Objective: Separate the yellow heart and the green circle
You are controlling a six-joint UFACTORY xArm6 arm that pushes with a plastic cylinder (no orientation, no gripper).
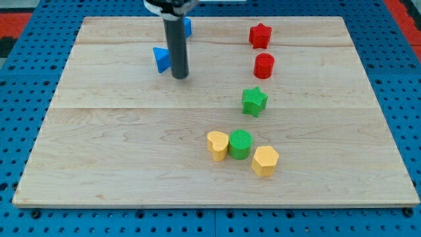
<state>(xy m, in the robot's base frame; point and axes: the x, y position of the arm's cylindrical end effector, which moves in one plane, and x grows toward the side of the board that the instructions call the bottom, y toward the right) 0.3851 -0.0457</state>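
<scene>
The yellow heart (218, 145) lies low on the board, right of centre, touching the green circle (241, 144) on its right. My tip (180, 76) stands in the upper left part of the board, far up and to the left of both, right beside a blue triangle (161, 59) on its left. The rod hides part of another blue block (187, 27) near the view's top.
A yellow hexagon (265, 160) sits just right of and below the green circle. A green star (254, 101) lies above the pair. A red circle (264, 66) and a red star (260, 35) stand higher up. The wooden board (99, 164) ends in blue pegboard.
</scene>
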